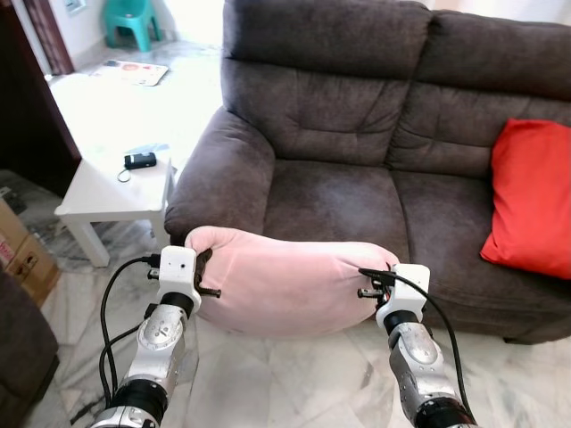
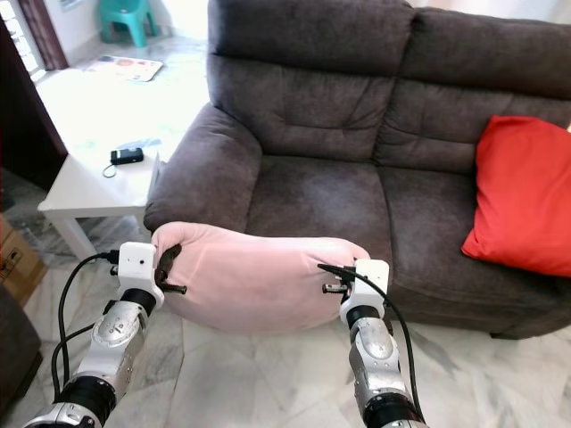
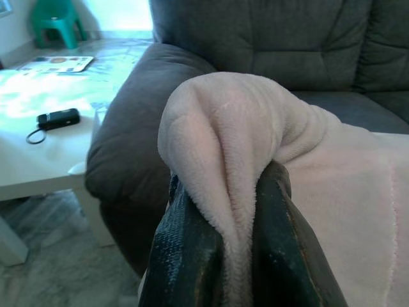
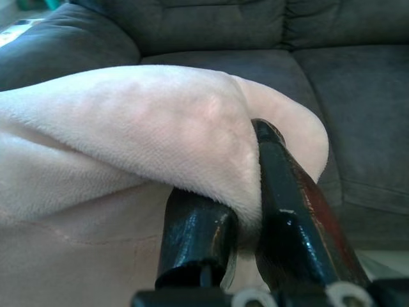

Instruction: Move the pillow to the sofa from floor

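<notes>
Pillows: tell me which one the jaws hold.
The pink pillow, pinched at its ends by the left gripper and right gripper; the red pillow rests on the sofa.

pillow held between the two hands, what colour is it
Pale pink plush pillow, clearest in the left eye view.

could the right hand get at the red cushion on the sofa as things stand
Probably not: the right hand is shut on the pink pillow, as is the left hand, and the red cushion sits far back.
</notes>
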### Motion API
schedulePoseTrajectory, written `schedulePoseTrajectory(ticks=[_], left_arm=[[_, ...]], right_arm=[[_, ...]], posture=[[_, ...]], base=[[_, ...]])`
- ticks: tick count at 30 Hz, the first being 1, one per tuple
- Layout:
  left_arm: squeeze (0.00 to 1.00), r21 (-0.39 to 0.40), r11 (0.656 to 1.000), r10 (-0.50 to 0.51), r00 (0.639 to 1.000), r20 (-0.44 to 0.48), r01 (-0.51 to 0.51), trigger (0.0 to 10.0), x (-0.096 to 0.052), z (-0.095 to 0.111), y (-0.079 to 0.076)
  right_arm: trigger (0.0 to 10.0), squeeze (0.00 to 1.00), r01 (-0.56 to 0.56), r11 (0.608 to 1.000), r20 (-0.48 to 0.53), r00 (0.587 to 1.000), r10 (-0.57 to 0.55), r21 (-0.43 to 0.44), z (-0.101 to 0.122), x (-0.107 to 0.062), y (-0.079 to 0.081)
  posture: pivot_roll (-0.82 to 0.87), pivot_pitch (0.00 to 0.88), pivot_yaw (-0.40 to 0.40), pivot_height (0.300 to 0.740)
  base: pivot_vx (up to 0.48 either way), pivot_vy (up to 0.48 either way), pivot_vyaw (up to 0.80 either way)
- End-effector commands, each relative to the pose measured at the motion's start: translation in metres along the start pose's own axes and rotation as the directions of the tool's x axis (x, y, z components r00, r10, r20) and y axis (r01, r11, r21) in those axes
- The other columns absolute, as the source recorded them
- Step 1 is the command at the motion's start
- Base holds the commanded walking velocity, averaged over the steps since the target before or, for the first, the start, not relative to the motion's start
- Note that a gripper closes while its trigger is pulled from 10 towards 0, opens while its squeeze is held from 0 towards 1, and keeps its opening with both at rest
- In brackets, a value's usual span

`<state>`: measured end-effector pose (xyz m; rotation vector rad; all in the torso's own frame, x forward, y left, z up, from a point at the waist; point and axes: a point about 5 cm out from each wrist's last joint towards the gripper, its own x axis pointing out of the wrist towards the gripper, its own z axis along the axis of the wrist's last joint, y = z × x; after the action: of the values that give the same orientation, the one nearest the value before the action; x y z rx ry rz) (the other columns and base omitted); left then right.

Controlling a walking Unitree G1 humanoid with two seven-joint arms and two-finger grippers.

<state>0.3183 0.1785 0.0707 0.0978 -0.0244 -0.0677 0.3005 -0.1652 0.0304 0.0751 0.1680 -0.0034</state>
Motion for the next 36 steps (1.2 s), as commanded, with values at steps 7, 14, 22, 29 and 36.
schedulePoseTrajectory(ticks=[7,14,22,29,36], left_arm=[[0.00,0.048,0.997,0.068,0.998,0.007,-0.068,10.0,-0.001,0.006,0.023],[0.00,0.034,0.997,0.068,0.998,0.008,-0.068,10.0,-0.001,0.006,0.022],[0.00,0.018,0.998,0.067,0.998,0.011,-0.067,10.0,0.000,0.006,0.018],[0.00,0.009,0.997,0.074,0.996,0.047,-0.075,10.0,-0.006,0.010,0.018],[0.00,0.048,0.995,0.081,0.988,0.129,-0.088,10.0,-0.011,0.024,0.019]], right_arm=[[10.0,0.00,0.086,0.996,0.040,0.995,-0.087,0.020,0.003,-0.002,-0.009],[10.0,0.00,0.078,0.997,0.042,0.996,-0.079,0.023,0.002,-0.003,-0.004],[10.0,0.00,0.057,0.998,0.062,0.996,-0.057,-0.007,0.009,0.000,-0.007],[10.0,0.00,0.065,0.998,0.114,0.992,-0.062,-0.020,0.022,0.004,-0.013],[10.0,0.00,0.054,0.998,0.159,0.986,-0.048,-0.033,0.031,0.004,-0.010]], posture=[[0.16,0.000,-0.057,0.740],[0.15,0.000,-0.055,0.740],[0.15,0.000,-0.065,0.740],[0.16,0.000,-0.085,0.740],[0.16,0.000,-0.084,0.740]], base=[[0.000,-0.264,-0.78],[0.000,0.000,-0.78],[0.000,0.000,0.00],[0.000,0.000,0.00],[0.000,0.000,0.00]])
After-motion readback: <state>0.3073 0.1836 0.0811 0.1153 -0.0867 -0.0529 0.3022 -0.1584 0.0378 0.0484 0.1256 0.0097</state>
